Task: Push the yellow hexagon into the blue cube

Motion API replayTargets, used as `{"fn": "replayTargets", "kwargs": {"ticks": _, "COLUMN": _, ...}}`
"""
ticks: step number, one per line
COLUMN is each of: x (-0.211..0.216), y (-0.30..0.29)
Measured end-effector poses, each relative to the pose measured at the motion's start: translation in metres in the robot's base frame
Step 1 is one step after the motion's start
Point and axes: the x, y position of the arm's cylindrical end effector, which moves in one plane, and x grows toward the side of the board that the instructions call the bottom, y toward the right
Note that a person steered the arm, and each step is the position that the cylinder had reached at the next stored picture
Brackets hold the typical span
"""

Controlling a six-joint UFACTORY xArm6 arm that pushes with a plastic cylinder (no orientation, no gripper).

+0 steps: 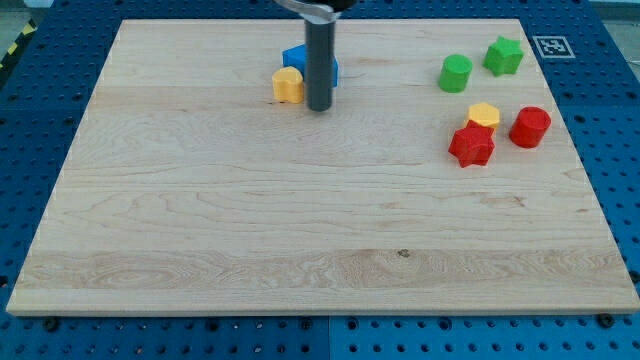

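The yellow heart (pixel 288 85) lies near the view's top, left of centre, touching the blue cube (pixel 297 58) just above and right of it. The dark rod comes down from the view's top edge and hides part of the blue cube. My tip (pixel 319 106) rests on the board just right of the yellow heart and just below the blue cube, very close to both.
At the view's right are a green cylinder (pixel 456 73), a green star (pixel 504 55), the yellow hexagon (pixel 484 115), a red star (pixel 472 146) and a red cylinder (pixel 530 127). The wooden board (pixel 300 250) lies on a blue perforated table.
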Motion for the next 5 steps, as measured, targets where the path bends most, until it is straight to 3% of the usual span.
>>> {"fn": "replayTargets", "kwargs": {"ticks": 3, "x": -0.035, "y": -0.086}}
{"fn": "replayTargets", "kwargs": {"ticks": 4, "x": -0.011, "y": -0.075}}
{"fn": "replayTargets", "kwargs": {"ticks": 5, "x": 0.034, "y": -0.012}}
